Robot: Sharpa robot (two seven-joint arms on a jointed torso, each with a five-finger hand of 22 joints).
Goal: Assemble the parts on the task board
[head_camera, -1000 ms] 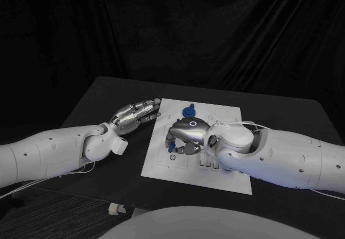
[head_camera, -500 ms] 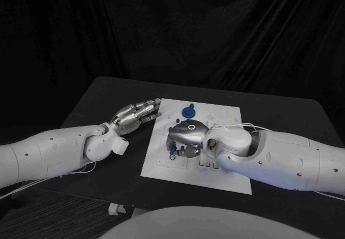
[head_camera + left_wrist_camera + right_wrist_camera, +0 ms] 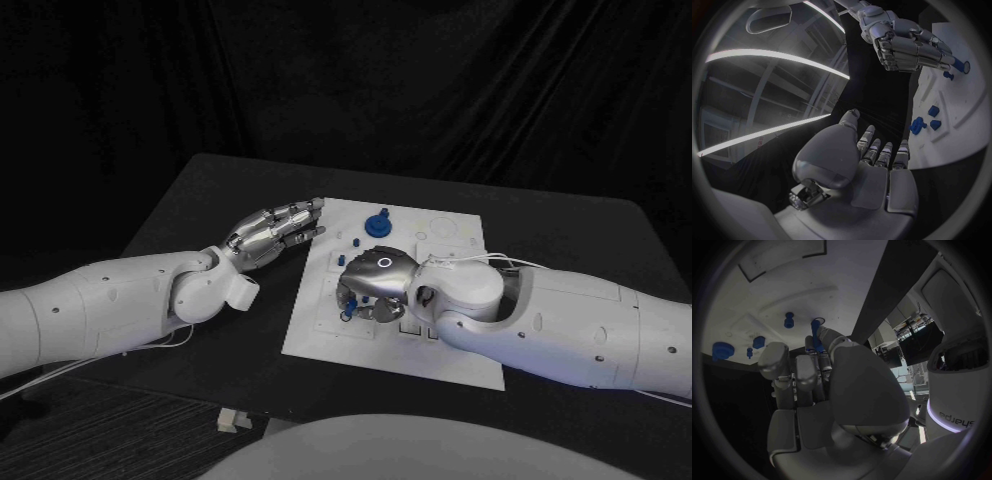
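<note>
The right hand pinches a blue peg over the task board, while the left hand, fingers apart and holding nothing, hovers near the board's edge above the desk.

One word is showing: "sharpa", in dark letters, is standing on the white housing seen in the right wrist view. It is lying upside down there. No other text or number is reading clearly anywhere.

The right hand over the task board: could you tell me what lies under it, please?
Under the right hand lies the white task board. The hand pinches a blue peg, its tip pointing at the board. Whatever lies beneath the palm is covered.
</note>
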